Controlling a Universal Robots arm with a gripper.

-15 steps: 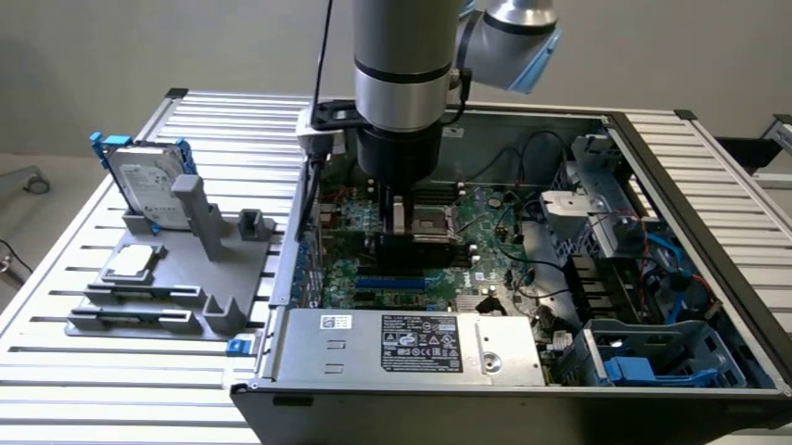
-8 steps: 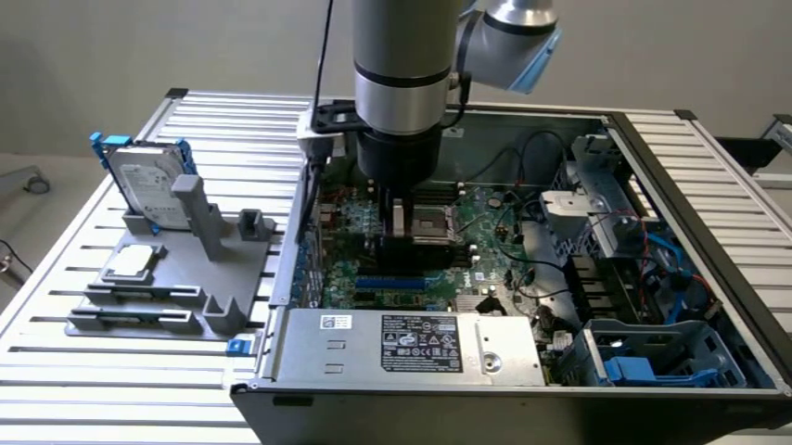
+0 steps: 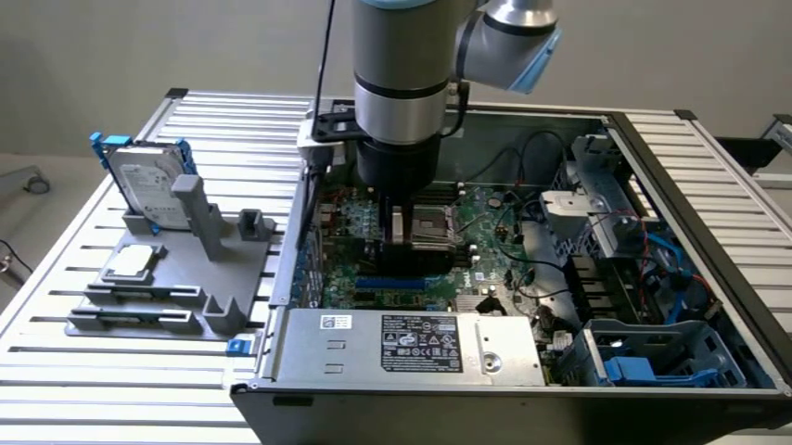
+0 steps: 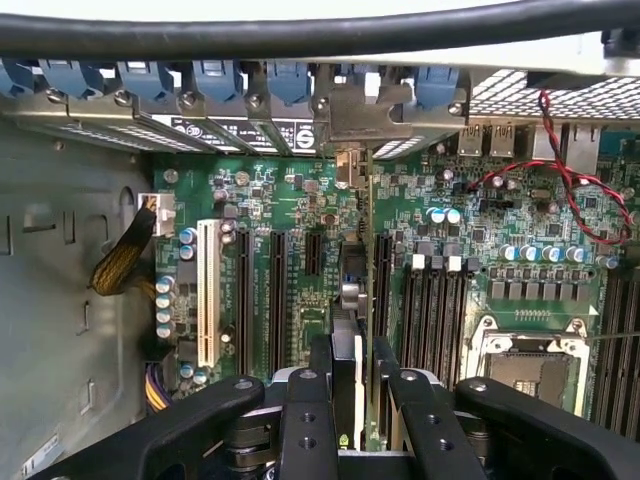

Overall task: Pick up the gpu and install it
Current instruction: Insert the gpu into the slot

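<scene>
From where I stand, the bench (image 3: 74,389) comes first, then the open case (image 3: 693,185) lying on it. Just inside the case's near wall sits the silver power box (image 3: 402,345).

Past that is the green board (image 4: 470,230). The arm (image 3: 396,93) reaches straight down over it, and the jaws are pinching the gpu (image 4: 347,350), one on each flat side. The gpu stands on its thin edge, low over the long black slots (image 4: 277,300). Its silver bracket (image 4: 365,115) is up against the back wall of the case. I cannot tell if the gpu is pushed all the way into a slot.

In the exterior view, the power box is at six o'clock from the jaws. The drive (image 3: 146,185) in its blue frame is at about ten o'clock, outside the case. The little square chip (image 3: 134,262) is at nine o'clock on the gray holder (image 3: 161,297).

I think the gpu is light and stiff, but easy to hurt. The tiny parts on its green side could crack or scrape. Holding it by the flat sides near the upper edge looks best. It should go in straight, or I think it may jam or bend.
</scene>
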